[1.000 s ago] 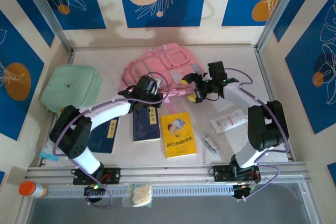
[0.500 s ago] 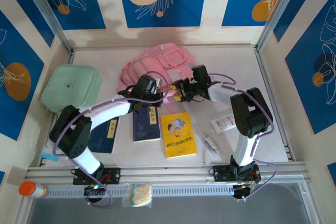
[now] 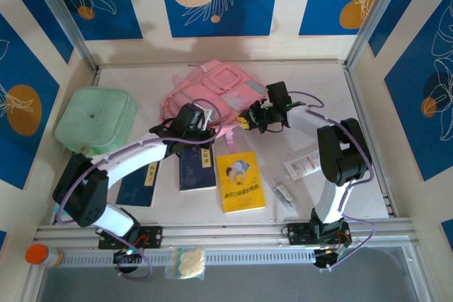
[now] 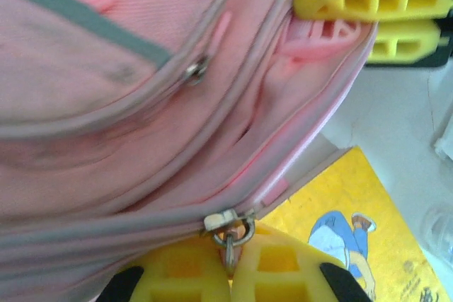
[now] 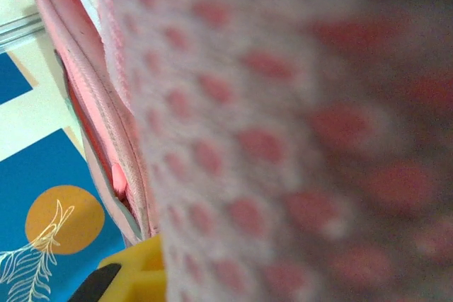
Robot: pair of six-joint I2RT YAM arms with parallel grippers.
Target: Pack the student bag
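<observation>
Pink student bag (image 3: pixel 216 86) at back ctr of table (image 3: pixel 354 90). Our left gripper (image 4: pixel 230 249) clenched on zip pull (image 4: pixel 228 223); right gripper (image 3: pixel 251 117) pinching bag edge. We risk pull slipping out, or slack fabric jamming zip.

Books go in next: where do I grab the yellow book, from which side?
Probably its right long edge, coming from the right: the yellow book lies flat, the dark blue book crowds its left, while bare table borders the right.
</observation>
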